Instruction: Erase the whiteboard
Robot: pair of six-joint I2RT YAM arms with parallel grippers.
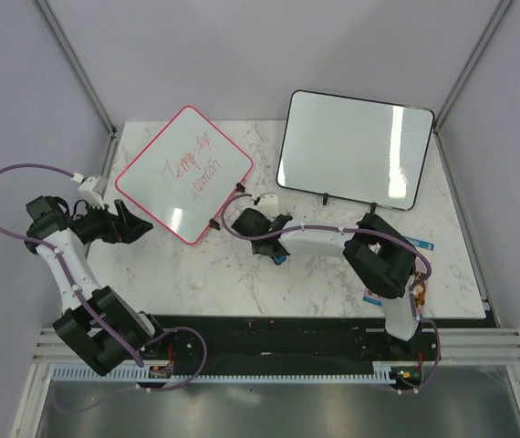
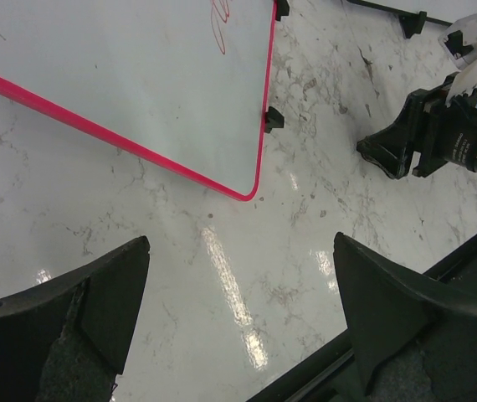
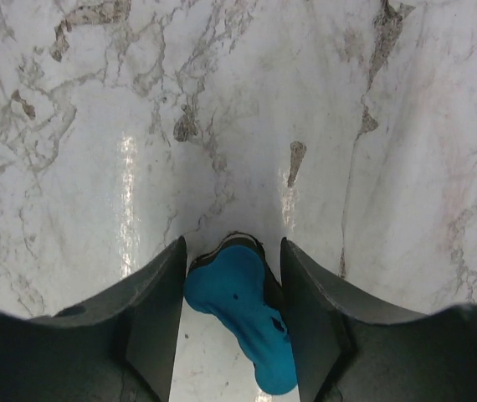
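The table point(image 1: 333, 283) is glossy white marble with grey veining. At its far right sits a rectangular black-framed board point(image 1: 351, 151), glossy and unmarked, with rounded corners. The whiteboard point(image 1: 184, 173) lies at the far left of the table, turned corner-on like a diamond. It is roughly square with a thin red-pink frame, red handwriting across its middle and small black clips point(image 2: 272, 117) on one edge.

The left end effector point(image 2: 238, 243) is spread wide. Its dark, matte fingers hold nothing, and the whiteboard's nearest rounded corner lies just ahead of them, untouched. The right end effector point(image 3: 230, 243) sits low over bare marble near the table's middle, close to the clip edge, its fingers opening around a blue eraser point(image 3: 238, 318), smooth moulded plastic with a dark underside.
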